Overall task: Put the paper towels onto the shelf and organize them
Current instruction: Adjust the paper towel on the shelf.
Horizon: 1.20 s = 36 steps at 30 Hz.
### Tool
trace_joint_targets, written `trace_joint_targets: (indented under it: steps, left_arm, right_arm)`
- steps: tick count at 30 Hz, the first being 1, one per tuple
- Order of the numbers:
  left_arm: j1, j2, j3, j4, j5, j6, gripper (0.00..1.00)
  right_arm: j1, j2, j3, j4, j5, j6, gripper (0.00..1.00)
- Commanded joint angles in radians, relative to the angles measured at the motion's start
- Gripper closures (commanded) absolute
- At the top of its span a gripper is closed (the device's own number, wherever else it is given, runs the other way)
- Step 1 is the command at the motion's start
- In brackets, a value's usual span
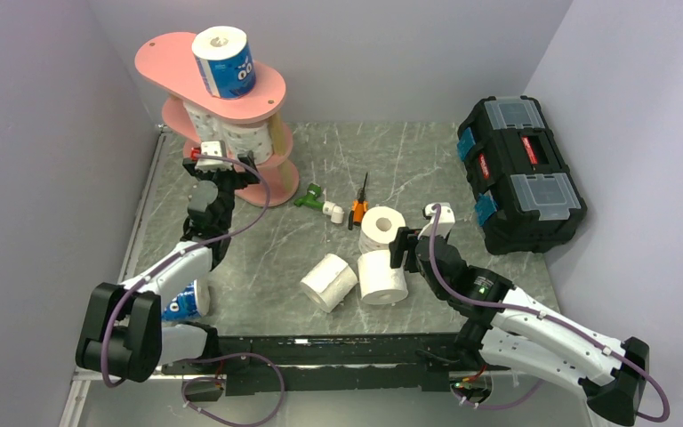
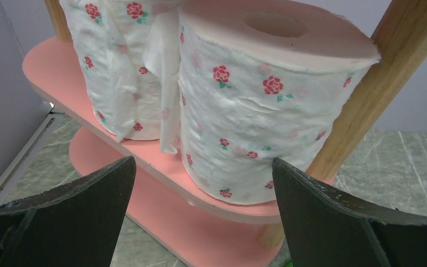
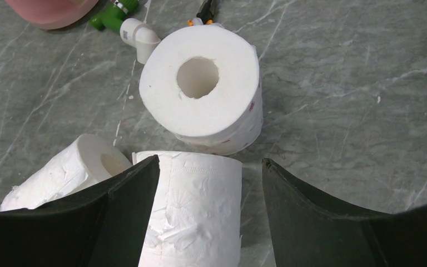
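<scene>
The black right fingers (image 3: 117,206) are being held released, above and beside a plain white paper roll (image 3: 192,211) toward the grey marbled counter's (image 3: 339,83) near edge. The black left fingers (image 2: 83,211) are being held wide apart before a rose-printed white roll (image 2: 256,111) on the middle tier of the pink wooden-posted shelf (image 2: 44,67).

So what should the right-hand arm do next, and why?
Probably hold still while the left arm works at the shelf. The right gripper's open fingers hover above the plain white roll, which sits on the table and is not yet on the pink shelf, so closing them now would not grip it.
</scene>
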Motion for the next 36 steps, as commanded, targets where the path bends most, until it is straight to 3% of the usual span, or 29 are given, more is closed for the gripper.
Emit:
trace_joint_targets:
  steps: [1,17,30,36]
  left_arm:
    - [0.010,0.017,0.045,0.074,-0.047,0.004,0.01]
    - [0.050,0.020,0.038,0.096,-0.070,-0.030,0.01]
    - [0.038,-0.267,-0.088,-0.064,0.058,-0.089,0.01]
    - [-0.043,-0.251,-0.069,-0.054,0.037,-0.045,0.01]
  right_arm:
    - [-0.002,0.003,0.009,0.018,0.018,-0.010,0.30]
    - [-0.006,0.006,0.012,0.017,0.019,-0.010,0.30]
    - [-0.006,-0.009,0.003,0.033,0.002,-0.011,0.30]
    - [-0.007,0.000,0.011,0.035,-0.009,-0.012,0.30]
